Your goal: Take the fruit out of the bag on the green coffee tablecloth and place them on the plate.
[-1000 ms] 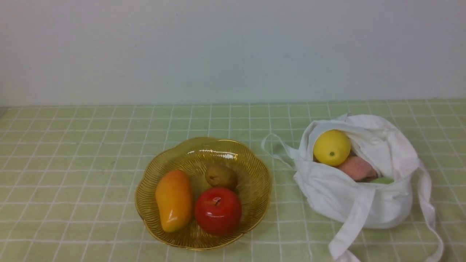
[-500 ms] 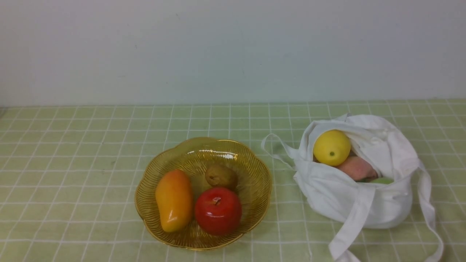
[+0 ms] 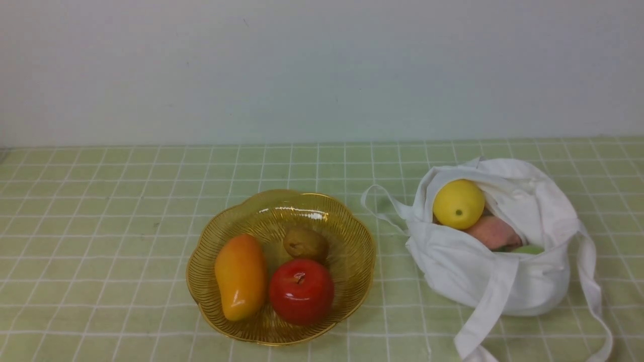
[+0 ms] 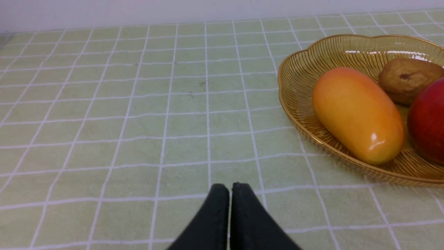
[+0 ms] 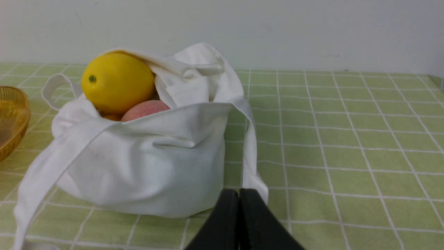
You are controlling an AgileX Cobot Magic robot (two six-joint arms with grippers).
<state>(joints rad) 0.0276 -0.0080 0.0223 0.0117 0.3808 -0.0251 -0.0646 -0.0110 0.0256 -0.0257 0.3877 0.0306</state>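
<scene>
Nothing's been moved since a second ago, every fruit and fold is sat exactly where it was. Nearest, the left gripper point(image 4: 230, 189) and right gripper point(image 5: 239, 194) are both seen pressed shut with nothing held, parked over the green coffee tablecloth point(image 3: 100, 226). Further out, the plate point(image 3: 201, 281) is loaded with a mango point(image 3: 240, 276), red apple point(image 3: 301, 291) and a brown pear-ish fruit point(image 3: 305, 243). So it's judged roughly half done: a lemon point(image 3: 458, 204), a pinkish fruit point(image 3: 493, 232) and a green one point(image 3: 528, 249) are left in the bag point(image 3: 503, 286). No labels or writing can be made out.
</scene>
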